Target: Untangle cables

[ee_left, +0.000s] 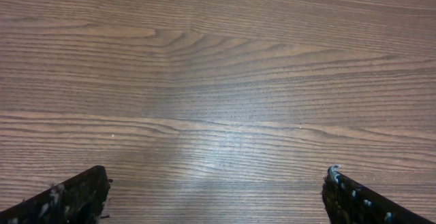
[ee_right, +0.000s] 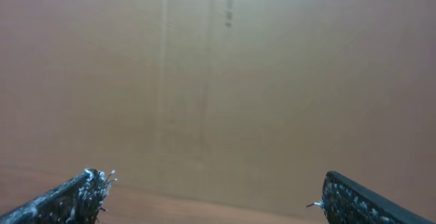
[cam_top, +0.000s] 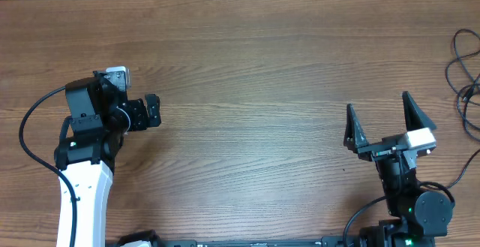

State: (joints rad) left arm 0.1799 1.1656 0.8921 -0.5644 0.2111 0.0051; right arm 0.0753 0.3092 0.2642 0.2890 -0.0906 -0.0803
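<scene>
Cables [cam_top: 469, 91] on table [cam_top: 262, 67], far rt edge.

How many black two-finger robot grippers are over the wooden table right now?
2. The black left gripper hangs over the left side of the wooden table; the black right gripper is over its right side. Both are open and empty; none seems hidden.

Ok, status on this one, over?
Left gripper open, empty. Right gripper open, empty. Cables at far right edge, partly out of frame. Nothing seen in the way.
</scene>
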